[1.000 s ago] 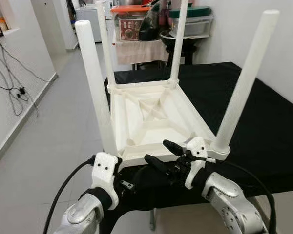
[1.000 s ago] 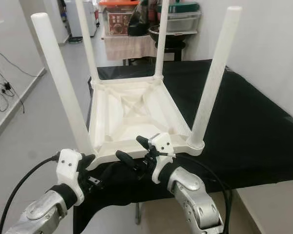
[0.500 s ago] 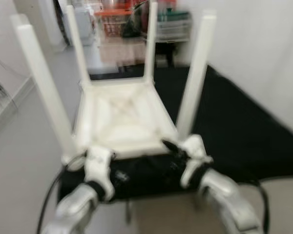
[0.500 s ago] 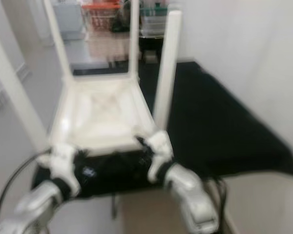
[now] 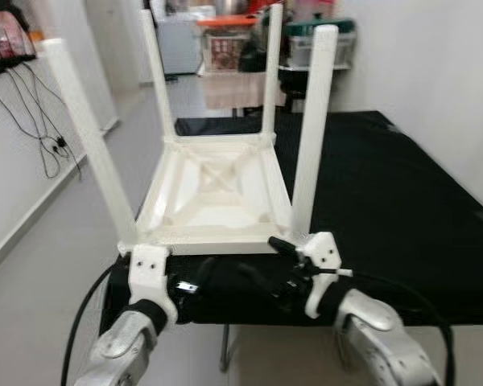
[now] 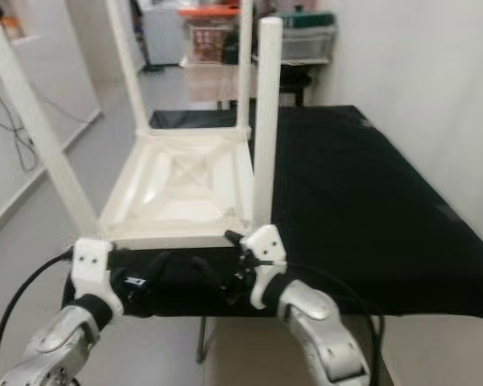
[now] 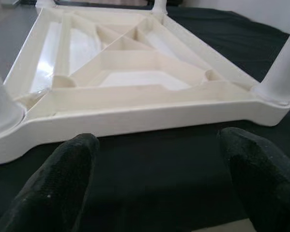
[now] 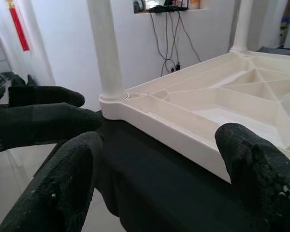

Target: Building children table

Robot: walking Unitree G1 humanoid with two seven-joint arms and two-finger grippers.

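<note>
A white plastic children's table [image 5: 217, 193] lies upside down on a black-covered surface [image 5: 386, 201], with its legs pointing up. The nearest legs rise at the front left [image 5: 88, 137] and front right [image 5: 310, 129]. My left gripper [image 5: 200, 281] hovers over the black cloth just in front of the table's near edge, close to the front left corner. It is open, and nothing is between its fingers [image 7: 63, 179]. My right gripper [image 5: 262, 256] is by the front right corner, pointing toward the left one. It is open and holds nothing between its fingers [image 8: 63, 183].
A rack with storage boxes [image 5: 225, 48] stands at the far end of the room. Black cables [image 5: 32, 121] hang on the left wall above grey floor [image 5: 64, 241]. A white wall runs along the right. A metal support leg [image 5: 225, 354] shows below the cloth's near edge.
The whole picture shifted and blurred as the head camera moved. Both grippers stay open near the table's front edge. The table itself shows no clear move.
</note>
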